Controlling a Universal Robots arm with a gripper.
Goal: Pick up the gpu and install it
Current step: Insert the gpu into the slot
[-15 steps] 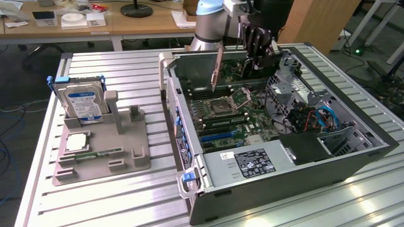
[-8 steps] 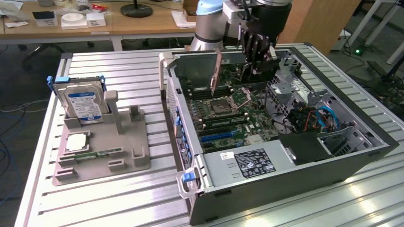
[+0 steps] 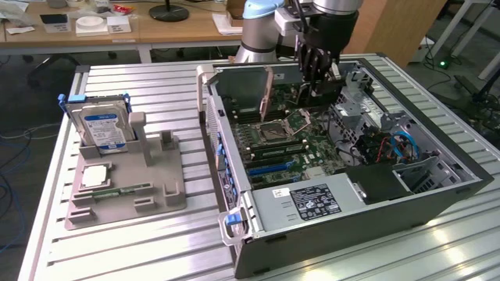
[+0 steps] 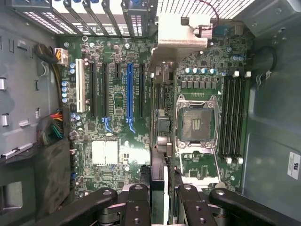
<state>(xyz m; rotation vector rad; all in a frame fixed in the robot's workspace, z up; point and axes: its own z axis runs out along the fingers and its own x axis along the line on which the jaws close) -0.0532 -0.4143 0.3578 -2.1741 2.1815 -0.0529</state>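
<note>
My gripper (image 3: 317, 75) hangs over the far end of the open computer case (image 3: 336, 175), shut on the gpu (image 3: 328, 92), a thin dark card held on edge well above the motherboard (image 3: 285, 146). In the wrist view the gpu (image 4: 160, 127) runs edge-on away from the gripper (image 4: 162, 197), and its pale metal bracket (image 4: 181, 35) sits at the far end by the case's rear slot openings. The card hovers between the blue expansion slot (image 4: 130, 89) and the empty CPU socket (image 4: 196, 123). It does not touch a slot.
On the table at the exterior view's left, a grey holder (image 3: 125, 187) carries the silver hard drive with a blue label (image 3: 102, 126), a processor chip (image 3: 93, 175) and a green memory stick (image 3: 125, 190). Inside the case are the power supply (image 3: 308, 202), cables (image 3: 394, 146) and memory slots (image 4: 233, 117).
</note>
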